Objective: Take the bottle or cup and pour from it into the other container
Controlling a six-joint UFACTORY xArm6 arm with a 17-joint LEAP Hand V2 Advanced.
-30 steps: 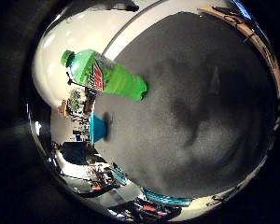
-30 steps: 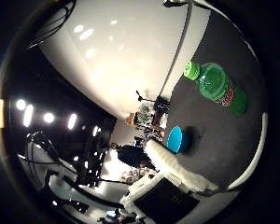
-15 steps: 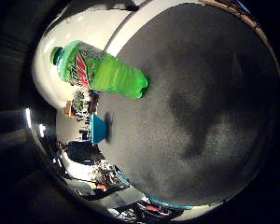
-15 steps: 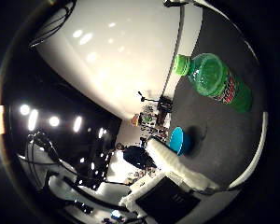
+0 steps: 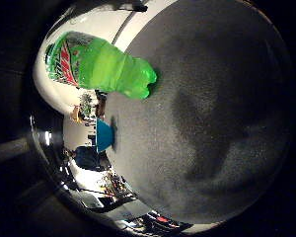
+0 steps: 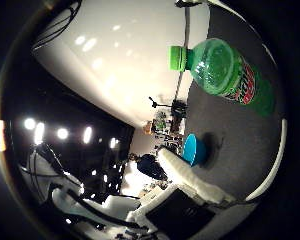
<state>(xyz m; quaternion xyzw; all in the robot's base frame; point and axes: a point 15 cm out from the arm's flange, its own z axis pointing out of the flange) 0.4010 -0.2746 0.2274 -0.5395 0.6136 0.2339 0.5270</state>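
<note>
A green plastic bottle (image 5: pixel 99 64) with a green cap and a red-and-white label stands on the dark grey table (image 5: pixel 212 118). It is large in the right little finger side palm view, so it is close to the palm. It also shows in the right thumb side palm view (image 6: pixel 225 72). A small blue cup (image 6: pixel 189 149) stands on the table beyond the bottle, also seen in the little finger side view (image 5: pixel 104 134). My hand (image 6: pixel 195 182) shows as a white, straight finger reaching over the table near the cup. It holds nothing.
The table's far edge curves past the bottle, with a white wall (image 6: pixel 120 70) behind it. Clutter and equipment (image 6: pixel 162 122) stand in the room beyond the table. Bright ceiling lights (image 6: pixel 60 132) show to one side.
The bottle has grown larger and shifted toward the picture's edge in both views: the palm has moved closer to it. The cup stays where it was on the table.
</note>
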